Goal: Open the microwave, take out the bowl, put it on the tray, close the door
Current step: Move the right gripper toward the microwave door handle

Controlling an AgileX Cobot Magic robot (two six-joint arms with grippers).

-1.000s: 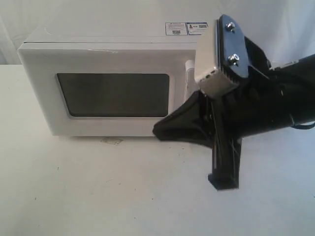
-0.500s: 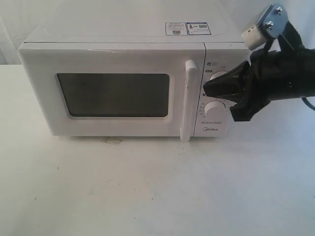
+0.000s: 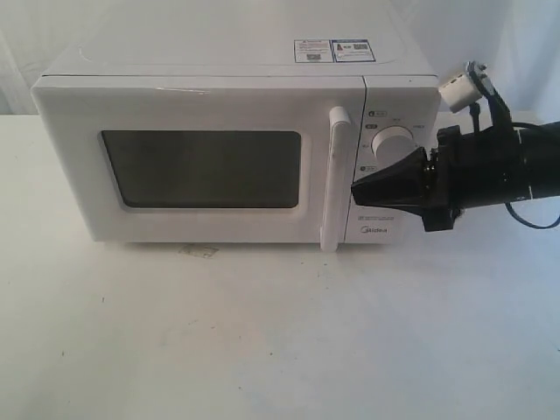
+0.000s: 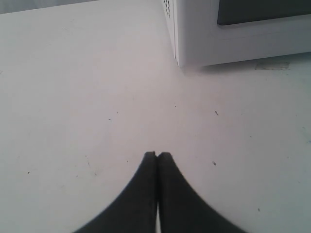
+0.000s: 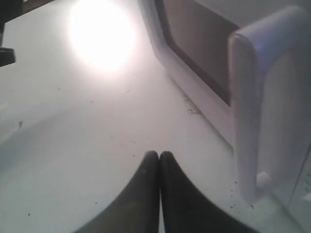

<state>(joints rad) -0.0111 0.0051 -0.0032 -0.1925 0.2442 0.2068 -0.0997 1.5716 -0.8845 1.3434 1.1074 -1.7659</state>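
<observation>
The white microwave point(image 3: 236, 79) stands at the back of the table, its door point(image 3: 197, 166) shut, with a dark window and a tall white bar handle point(image 3: 335, 179). My right gripper point(image 3: 357, 192) is shut and empty. Its tip points left just beside the handle, in front of the knob panel point(image 3: 391, 140). In the right wrist view the shut fingers point(image 5: 159, 155) sit close to the handle point(image 5: 265, 97). My left gripper point(image 4: 157, 155) is shut and empty over bare table, with a corner of the microwave point(image 4: 194, 43) ahead of it. The bowl and the tray are out of view.
The white tabletop point(image 3: 262, 332) spreads in front of the microwave. A small scuff point(image 3: 199, 251) marks the table under the door. A white cloth backdrop hangs behind. A white connector point(image 3: 457, 89) sticks up from the right arm.
The right arm has swung away from close to the camera, dropped lower and levelled out. Its tip now points at the handle from the right.
</observation>
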